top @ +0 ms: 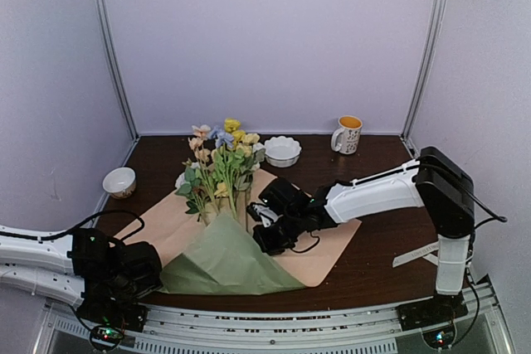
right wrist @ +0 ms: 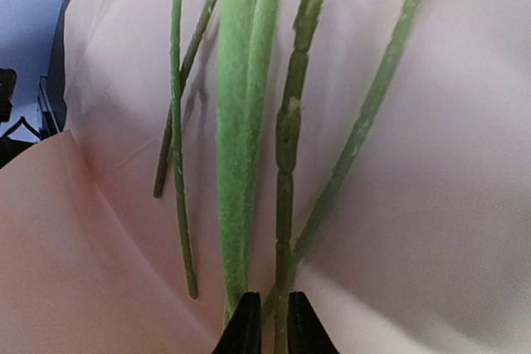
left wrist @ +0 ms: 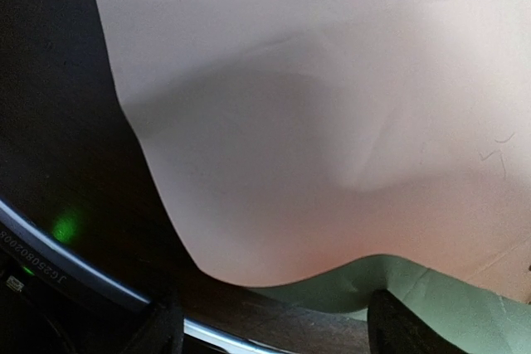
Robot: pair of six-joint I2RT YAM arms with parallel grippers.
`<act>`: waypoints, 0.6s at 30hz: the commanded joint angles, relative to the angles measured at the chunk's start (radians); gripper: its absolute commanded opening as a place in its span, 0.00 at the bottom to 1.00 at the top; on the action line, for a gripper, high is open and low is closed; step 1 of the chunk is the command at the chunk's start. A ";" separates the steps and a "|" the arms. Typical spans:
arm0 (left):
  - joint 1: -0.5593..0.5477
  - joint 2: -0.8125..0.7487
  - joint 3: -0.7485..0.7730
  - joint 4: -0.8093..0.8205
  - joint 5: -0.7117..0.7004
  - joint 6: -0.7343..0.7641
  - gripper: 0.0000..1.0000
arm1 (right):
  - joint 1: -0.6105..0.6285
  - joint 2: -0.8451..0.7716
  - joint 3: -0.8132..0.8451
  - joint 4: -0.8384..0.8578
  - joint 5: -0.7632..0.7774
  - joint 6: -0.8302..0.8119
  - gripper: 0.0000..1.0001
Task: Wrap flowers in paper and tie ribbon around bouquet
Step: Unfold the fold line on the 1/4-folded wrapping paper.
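The flowers (top: 220,163) stand tilted over the paper (top: 328,242), pastel blossoms up and stems down. My right gripper (top: 270,236) is slightly open and opening at the lower stems; in the right wrist view its black fingertips (right wrist: 246,329) stand apart with a thin green stem (right wrist: 286,205) in the gap, over the peach side of the paper (right wrist: 431,205). The paper lies peach side up, with a sage-green flap (top: 224,261) folded over at the front. My left gripper (top: 124,275) stands open at the paper's near left corner, its fingers (left wrist: 406,325) on either side of the curled edge (left wrist: 332,279). A pale narrow strip (top: 415,254), seemingly the ribbon, lies by the right arm's post.
A white scalloped bowl (top: 282,151) sits behind the flowers. A small bowl (top: 119,181) is at the far left and a mug (top: 347,134) at the back right. The dark table (top: 382,163) ends in a metal rail at the near edge.
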 commanded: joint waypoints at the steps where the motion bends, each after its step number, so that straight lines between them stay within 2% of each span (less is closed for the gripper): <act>1: 0.000 0.021 -0.164 0.094 0.054 -0.018 0.80 | -0.099 -0.188 -0.071 -0.044 0.065 -0.028 0.16; 6: 0.001 0.022 -0.174 0.111 0.057 -0.008 0.80 | -0.109 -0.382 -0.084 -0.169 0.195 -0.170 0.18; 9: 0.001 0.027 -0.173 0.110 0.057 0.006 0.80 | -0.023 -0.470 -0.101 -0.139 0.207 -0.236 0.18; 11: 0.000 0.031 -0.174 0.111 0.062 0.003 0.80 | 0.045 -0.491 -0.110 -0.060 0.177 -0.261 0.18; 15: 0.000 0.021 -0.177 0.116 0.063 -0.004 0.80 | 0.158 -0.392 -0.105 0.153 0.029 -0.193 0.18; 18: 0.001 0.003 -0.183 0.118 0.062 -0.008 0.80 | 0.214 -0.225 0.025 0.149 -0.005 -0.144 0.15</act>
